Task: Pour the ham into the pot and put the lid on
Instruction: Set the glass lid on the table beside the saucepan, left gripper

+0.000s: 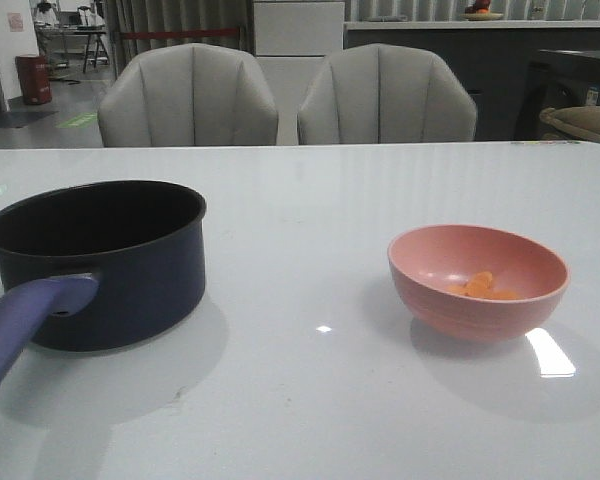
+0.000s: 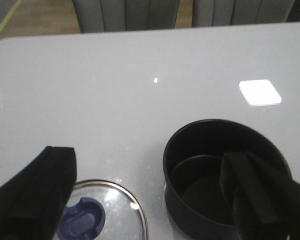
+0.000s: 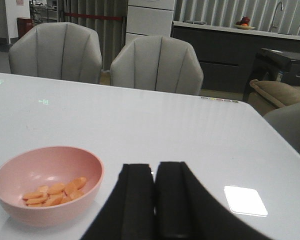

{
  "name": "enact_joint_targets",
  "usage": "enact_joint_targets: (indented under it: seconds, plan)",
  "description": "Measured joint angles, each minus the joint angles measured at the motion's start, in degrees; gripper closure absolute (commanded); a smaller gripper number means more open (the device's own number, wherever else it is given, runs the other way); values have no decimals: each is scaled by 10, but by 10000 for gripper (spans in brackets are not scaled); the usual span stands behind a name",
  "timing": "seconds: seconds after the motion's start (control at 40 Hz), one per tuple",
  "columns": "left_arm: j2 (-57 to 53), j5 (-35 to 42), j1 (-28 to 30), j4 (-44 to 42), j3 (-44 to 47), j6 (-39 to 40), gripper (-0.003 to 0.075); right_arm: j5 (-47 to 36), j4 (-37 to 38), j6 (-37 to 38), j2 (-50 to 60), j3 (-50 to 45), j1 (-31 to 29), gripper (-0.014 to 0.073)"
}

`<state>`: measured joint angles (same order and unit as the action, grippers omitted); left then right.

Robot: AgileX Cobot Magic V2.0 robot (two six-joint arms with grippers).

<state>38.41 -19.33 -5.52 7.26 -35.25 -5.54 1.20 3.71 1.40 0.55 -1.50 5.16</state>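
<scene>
White table [image 1: 310,200], orange ham [image 3: 52,192] slices (pink bowl [image 3: 20,170]), left gripper [image 2: 155,200] spread, right gripper [image 3: 154,200] pressed together.

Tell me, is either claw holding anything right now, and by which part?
Nothing is held. The left claw is open above the lid and pot; the right claw is shut on nothing.

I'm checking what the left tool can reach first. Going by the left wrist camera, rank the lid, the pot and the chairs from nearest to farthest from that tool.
1. and 2. Lid and pot: too close to call; each lies right under one finger of the open left tool.
3. Chairs: farthest, beyond the table's far edge.
</scene>
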Motion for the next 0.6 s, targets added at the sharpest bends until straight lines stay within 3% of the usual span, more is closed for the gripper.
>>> enact_joint_targets:
  seconds: [0.25,0.6]
  plan:
    - [-177,39,-52,0,120,0,103,0,0,0,0,0,0,454]
    - [-316,45,-55,-3,201,0,103,0,0,0,0,0,0,454]
